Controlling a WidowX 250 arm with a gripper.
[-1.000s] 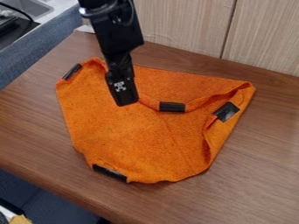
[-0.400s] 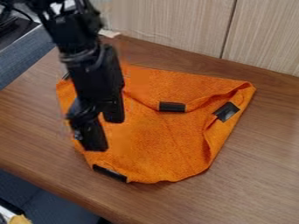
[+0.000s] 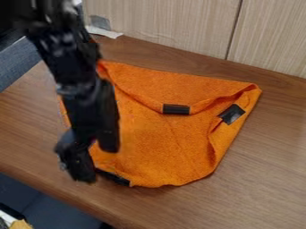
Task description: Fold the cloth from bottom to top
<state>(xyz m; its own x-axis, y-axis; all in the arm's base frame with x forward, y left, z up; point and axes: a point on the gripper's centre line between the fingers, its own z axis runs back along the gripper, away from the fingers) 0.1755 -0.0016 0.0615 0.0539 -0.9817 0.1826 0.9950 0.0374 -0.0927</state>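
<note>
Two fingers parted, the gripper (image 3: 97,163) hangs by the lower-left edge of the orange cloth (image 3: 158,145), lying creased on the wooden table (image 3: 269,179). Trouble looms: come in too shallow and that thin edge slips free; pinch just one corner and the fold goes skew! The count: one gripper, one cloth, three black patches (image 3: 176,109) in sight, one table.
</note>
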